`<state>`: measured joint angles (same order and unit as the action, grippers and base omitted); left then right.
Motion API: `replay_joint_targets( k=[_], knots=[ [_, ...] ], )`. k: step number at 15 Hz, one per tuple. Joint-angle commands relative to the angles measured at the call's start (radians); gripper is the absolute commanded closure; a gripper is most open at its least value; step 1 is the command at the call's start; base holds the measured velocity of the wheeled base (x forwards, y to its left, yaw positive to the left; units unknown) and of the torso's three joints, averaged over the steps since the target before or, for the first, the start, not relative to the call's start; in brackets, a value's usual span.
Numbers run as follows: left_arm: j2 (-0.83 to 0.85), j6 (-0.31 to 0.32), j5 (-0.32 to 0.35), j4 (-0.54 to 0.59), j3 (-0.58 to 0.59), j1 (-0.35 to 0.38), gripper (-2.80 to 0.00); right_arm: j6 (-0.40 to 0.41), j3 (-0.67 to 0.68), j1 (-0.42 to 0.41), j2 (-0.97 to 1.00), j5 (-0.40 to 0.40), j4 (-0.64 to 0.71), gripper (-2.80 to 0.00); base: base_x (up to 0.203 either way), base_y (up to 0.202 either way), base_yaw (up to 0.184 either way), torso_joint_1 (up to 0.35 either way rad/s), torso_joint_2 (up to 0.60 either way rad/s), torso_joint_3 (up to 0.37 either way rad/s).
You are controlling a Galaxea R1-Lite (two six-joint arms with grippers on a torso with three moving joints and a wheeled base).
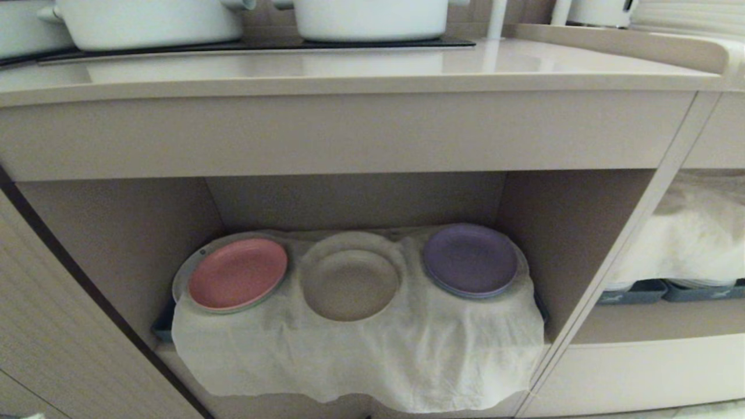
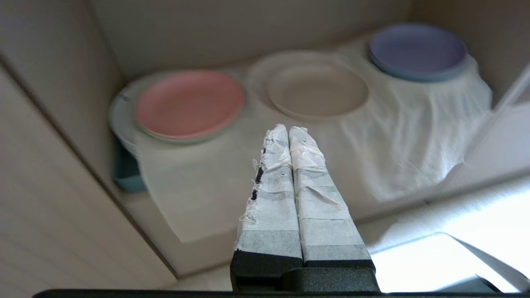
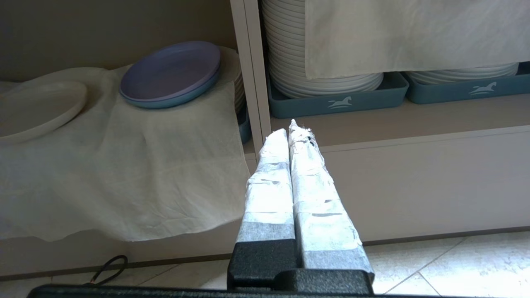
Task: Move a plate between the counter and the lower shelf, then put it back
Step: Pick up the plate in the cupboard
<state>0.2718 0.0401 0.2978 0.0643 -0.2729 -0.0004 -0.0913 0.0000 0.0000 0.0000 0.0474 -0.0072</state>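
The small cream-beige plate lies in the middle of the lower shelf, on a wrinkled off-white cloth, between a pink plate and a purple plate. The pale-beige counter runs above the niche. Neither arm shows in the head view. In the left wrist view my left gripper is shut and empty, its tape-wrapped fingers pointing at the plate from in front of the niche, well back from its near rim. My right gripper is shut and empty, low near the floor by the cabinet's upright divider.
Two white pots stand on the black cooking panel. The niche to the right holds stacked white plates in blue-grey trays under a cloth. The hanging cloth drapes over the shelf's front edge. A tiled floor lies below.
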Motion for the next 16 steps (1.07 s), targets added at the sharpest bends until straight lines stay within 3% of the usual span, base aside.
replay_joint_targets(
  k=[1, 4, 6, 12, 16],
  knots=[
    [0.15, 0.0, 0.019, 0.001, -0.031, -0.001, 0.0, -0.001, 0.0, 0.0, 0.0, 0.0, 0.0, 0.0, 0.0, 0.0, 0.0, 0.0, 0.0, 0.0],
    [0.289, 0.001, 0.112, 0.002, -0.057, -0.011, 0.0, -0.001, 0.0, 0.0, 0.0, 0.0, 0.0, 0.0, 0.0, 0.0, 0.0, 0.0, 0.0, 0.0],
    [0.396, 0.002, 0.141, 0.002, -0.066, -0.027, 0.0, -0.001, 0.0, 0.0, 0.0, 0.0, 0.0, 0.0, 0.0, 0.0, 0.0, 0.0, 0.0, 0.0],
    [0.685, -0.011, 0.148, -0.025, -0.075, -0.137, 0.0, -0.001, 0.0, 0.0, 0.0, 0.0, 0.0, 0.0, 0.0, 0.0, 0.0, 0.0, 0.0, 0.0],
    [0.918, -0.049, 0.108, -0.195, -0.075, -0.195, 0.0, -0.001, 0.0, 0.0, 0.0, 0.0, 0.0, 0.0, 0.0, 0.0, 0.0, 0.0, 0.0, 0.0]
  ],
)
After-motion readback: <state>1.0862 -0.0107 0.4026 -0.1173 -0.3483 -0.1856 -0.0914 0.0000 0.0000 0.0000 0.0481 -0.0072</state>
